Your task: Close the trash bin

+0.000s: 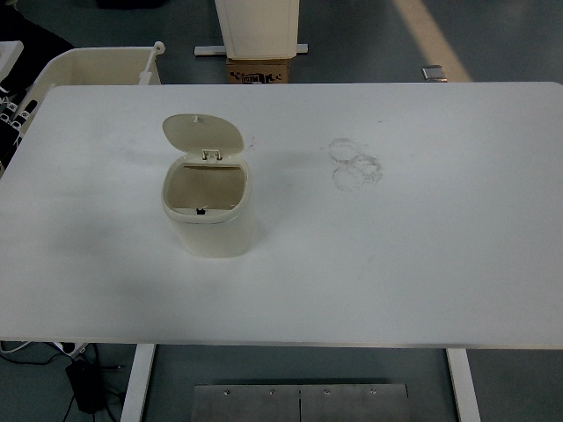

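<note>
Bin (pixel 209 220) sits on the white table (pixel 422 264), left of the middle and a bit closer to the far edge than the near one. It's a small cream thing with rounded corners. Its lid (pixel 202 134) is flipped up, standing nearly upright on the hinge at the far side of the rim, so you can look straight down into the opening. Inside looks bare as far as I can tell, with a small dark bit at the near inner edge of the rim, probably the latch, too small to be sure.

Part of my left hand shows up at the left edge, near the cream tub, no arm coming in from the right edge, and I can't say whether the fingers are apart or together. Nothing is touching the bin.

Rest of the table: some faint ring marks (pixel 354 164) right of the bin, roughly in the middle toward the far edge, well apart from it. A few light scuffs near the lid too.

Past the far edge there's a cream tub (pixel 97 66) at the far left corner, a cardboard box (pixel 260 70) on the floor behind the middle with a white stand (pixel 258 26) above it. Under the near left corner some cables and a black box (pixel 84 382) lie on the floor beside the table leg (pixel 139 382).
</note>
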